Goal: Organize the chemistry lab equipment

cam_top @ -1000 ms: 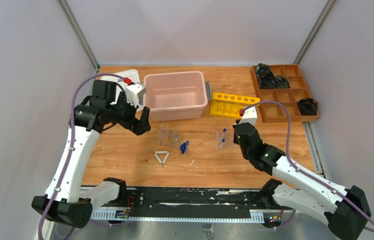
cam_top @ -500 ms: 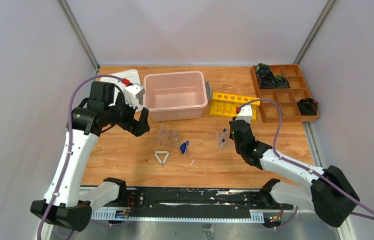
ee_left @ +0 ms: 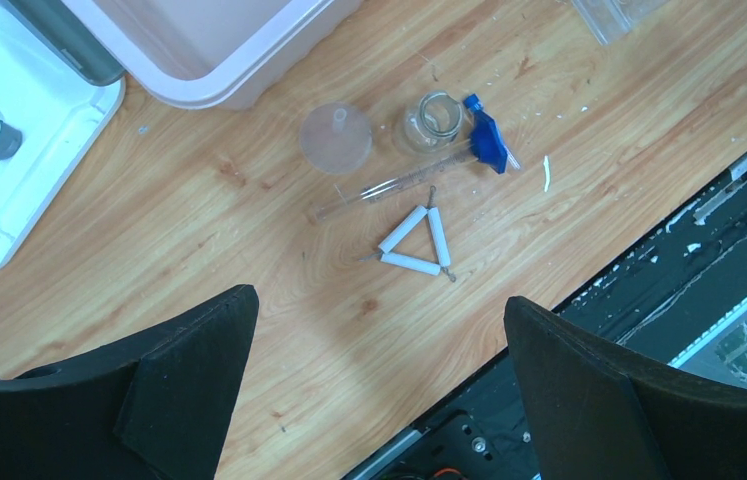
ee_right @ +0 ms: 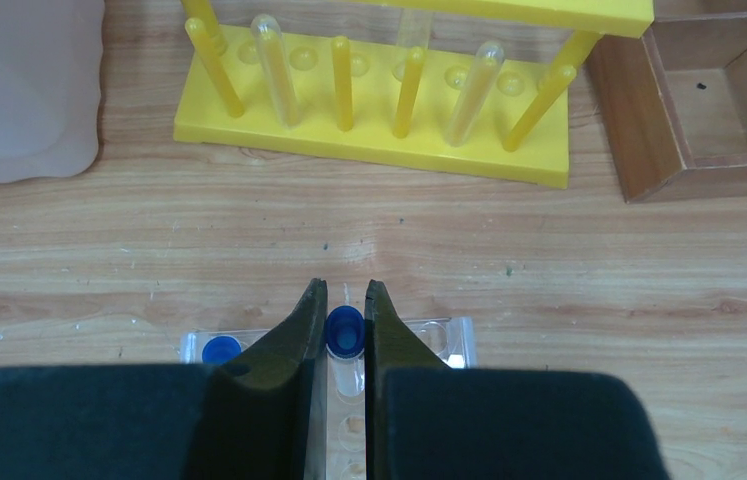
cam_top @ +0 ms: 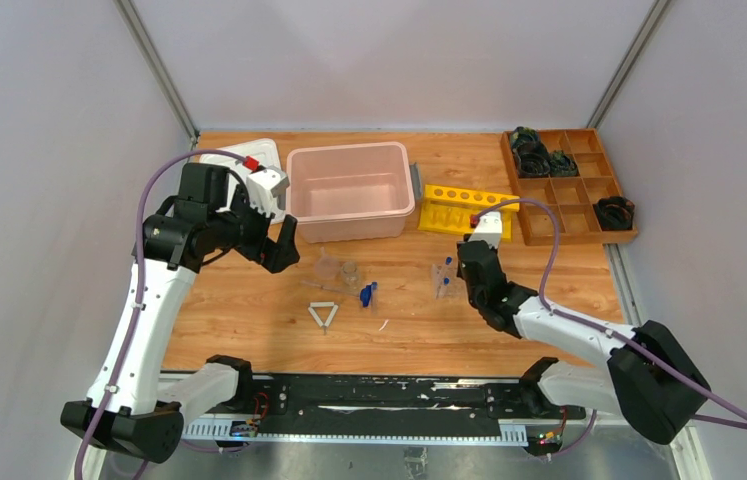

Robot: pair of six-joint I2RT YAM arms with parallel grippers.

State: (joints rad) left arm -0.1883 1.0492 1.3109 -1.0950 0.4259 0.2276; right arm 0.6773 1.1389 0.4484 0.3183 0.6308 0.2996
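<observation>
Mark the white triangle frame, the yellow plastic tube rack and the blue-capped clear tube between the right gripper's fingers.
white triangle frame (ee_left: 410, 264), left wrist view, lower bar.
yellow plastic tube rack (ee_right: 369, 145), right wrist view, base plate.
blue-capped clear tube (ee_right: 345, 330), right wrist view, blue cap.

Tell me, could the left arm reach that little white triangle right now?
Probably yes. The left gripper hangs open above the white triangle, nothing lies on it, and only the thin rod sits close beside.
</observation>
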